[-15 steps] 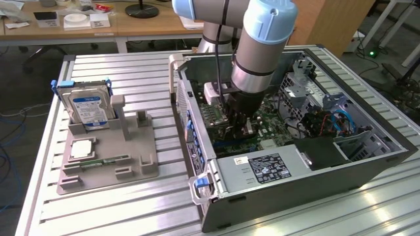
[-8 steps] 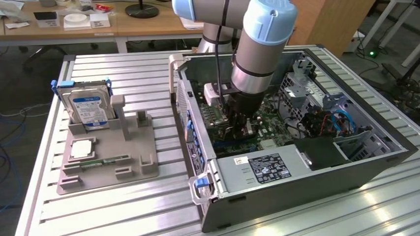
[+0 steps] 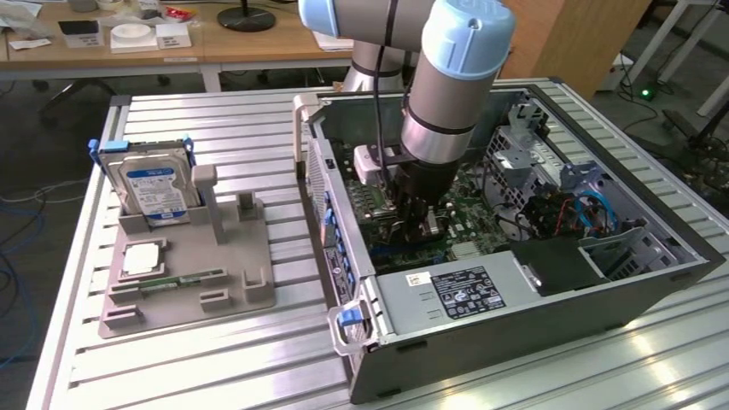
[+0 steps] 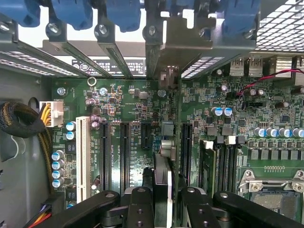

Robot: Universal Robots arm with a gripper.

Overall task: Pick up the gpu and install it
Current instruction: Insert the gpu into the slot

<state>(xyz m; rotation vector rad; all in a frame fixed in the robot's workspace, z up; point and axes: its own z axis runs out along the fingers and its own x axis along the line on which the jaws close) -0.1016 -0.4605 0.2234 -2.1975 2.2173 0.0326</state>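
Currently the gripper [image 4: 161, 202] is clamping the gpu [image 4: 162, 178] edge-on between its black fingers [image 4: 140, 206]. It is holding the card upright over the green motherboard [image 4: 123, 99], among the long black expansion slots [image 4: 124, 152]. In the exterior view the arm is reaching down into the open computer case [image 3: 638, 282]. Printing on the white rear sticker [image 4: 109, 64] and on the black power supply label [image 3: 462, 292] is proving too small to read. Outside the case, the hard drive [image 3: 154, 190] is standing in a grey holder [image 3: 234, 256], showing a blue-white label.
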